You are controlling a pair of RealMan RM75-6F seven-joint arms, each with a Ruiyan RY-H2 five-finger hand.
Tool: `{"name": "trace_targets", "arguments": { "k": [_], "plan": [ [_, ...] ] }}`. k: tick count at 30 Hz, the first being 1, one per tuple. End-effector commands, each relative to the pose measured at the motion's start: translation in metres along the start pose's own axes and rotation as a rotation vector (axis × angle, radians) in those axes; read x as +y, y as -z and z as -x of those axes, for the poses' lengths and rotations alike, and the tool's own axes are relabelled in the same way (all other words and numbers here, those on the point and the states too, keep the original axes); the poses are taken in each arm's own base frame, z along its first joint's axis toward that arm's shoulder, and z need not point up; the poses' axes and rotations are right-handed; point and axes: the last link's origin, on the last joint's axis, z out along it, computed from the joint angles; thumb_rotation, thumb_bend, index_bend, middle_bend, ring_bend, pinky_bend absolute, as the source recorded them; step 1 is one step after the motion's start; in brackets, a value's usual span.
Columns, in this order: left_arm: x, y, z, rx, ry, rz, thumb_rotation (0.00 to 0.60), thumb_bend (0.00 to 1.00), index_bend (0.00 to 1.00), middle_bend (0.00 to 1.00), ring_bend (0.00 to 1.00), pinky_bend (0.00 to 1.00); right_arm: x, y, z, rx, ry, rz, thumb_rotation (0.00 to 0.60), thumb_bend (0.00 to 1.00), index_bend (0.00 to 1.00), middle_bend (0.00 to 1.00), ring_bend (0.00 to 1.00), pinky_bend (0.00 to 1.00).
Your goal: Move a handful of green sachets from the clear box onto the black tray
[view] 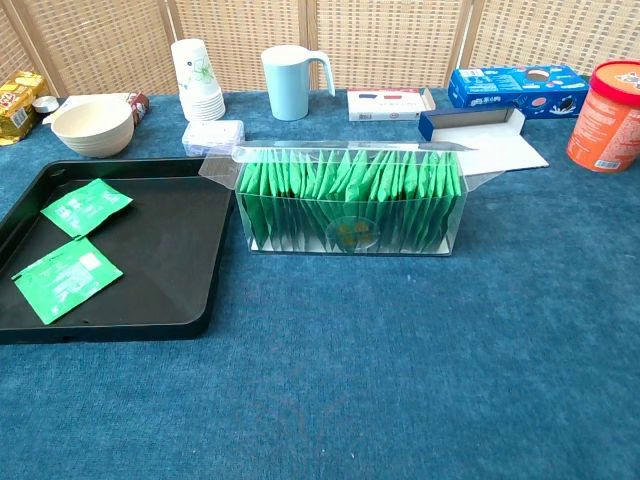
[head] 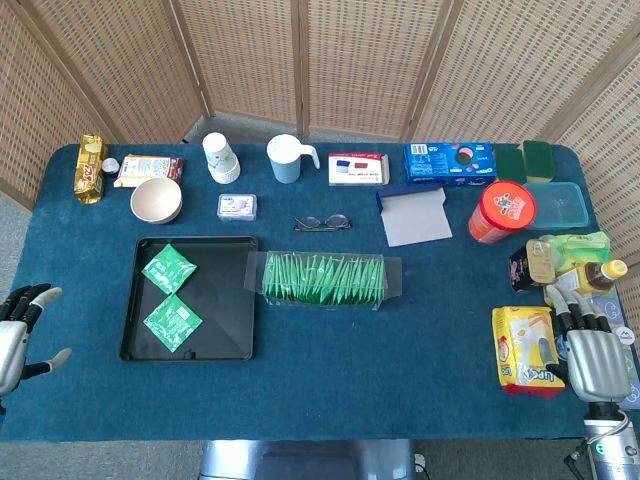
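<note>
On the blue tabletop (head: 330,350), the scene reads as follows.

Clear box: the clear box (view: 350,203) stands just right of the black tray (head: 215,300), lid flaps open, packed with a row of upright green sachets (head: 322,278).

Tray contents: two green sachets lie flat in the tray's left half, one (view: 85,207) farther back and one (view: 67,277) nearer the front, close together.

Left robot hand: the left robot hand (head: 20,335) sits at the table's left edge, well apart from tray and box, fingers spread and holding nothing.

Right robot hand: the right robot hand (head: 592,358) rests at the right edge beside a yellow packet (head: 522,350), fingers extended, apparently empty. Neither shows in the chest view.

Step in hand: judged from two sachets down and both hands away, this looks like a pause between transfers; a handful seems only partly delivered.

Next move calls for: a reach to the box top, a pinch on the upper edges of tightly packed sachets, a lift straight up, then a carry left over the tray rim.

Risk: neighbouring sachets may drag out, or the light box may shift.

Readable writing: the yellow packet seems to show "LIPO"; the blue biscuit box (head: 450,162) and red canister (head: 502,211) carry print too small to read. Sachet print is illegible.
</note>
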Motion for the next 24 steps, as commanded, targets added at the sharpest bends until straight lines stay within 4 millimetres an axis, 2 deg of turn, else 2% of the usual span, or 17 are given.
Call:
{"name": "trace_targets", "arguments": {
  "k": [1,6,10,13,18,24],
  "plan": [
    [0.0,0.0,0.001,-0.003,0.003,0.001,0.6,0.11,0.18,0.17,0.13,0.24,0.001,0.0,0.0,-0.002,-0.002,0.003,0.6,0.45,0.02,0.11,0.12,0.18],
    [0.003,0.003,0.007,-0.029,0.001,0.012,0.6,0.11,0.18,0.17,0.13,0.24,0.001,0.0,0.001,-0.006,-0.011,0.002,0.6,0.45,0.02,0.11,0.12,0.18],
    [0.004,0.001,0.001,-0.018,0.011,0.025,0.6,0.11,0.18,0.17,0.13,0.25,0.002,0.002,-0.001,0.005,-0.014,0.006,0.6,0.45,0.02,0.11,0.12,0.18],
    [0.008,-0.007,-0.006,-0.011,0.024,0.055,0.6,0.11,0.18,0.17,0.14,0.24,0.004,0.004,-0.001,0.017,-0.026,0.015,0.6,0.45,0.02,0.11,0.12,0.18],
    [0.025,-0.035,-0.019,-0.041,0.025,0.156,0.6,0.11,0.19,0.17,0.14,0.24,0.005,0.007,0.004,0.007,-0.039,0.021,0.6,0.45,0.02,0.11,0.12,0.18],
    [0.06,-0.07,-0.027,-0.077,0.053,0.324,0.6,0.11,0.23,0.17,0.14,0.24,0.005,0.011,0.004,0.011,-0.042,0.031,0.6,0.45,0.02,0.11,0.12,0.18]
  ]
}}
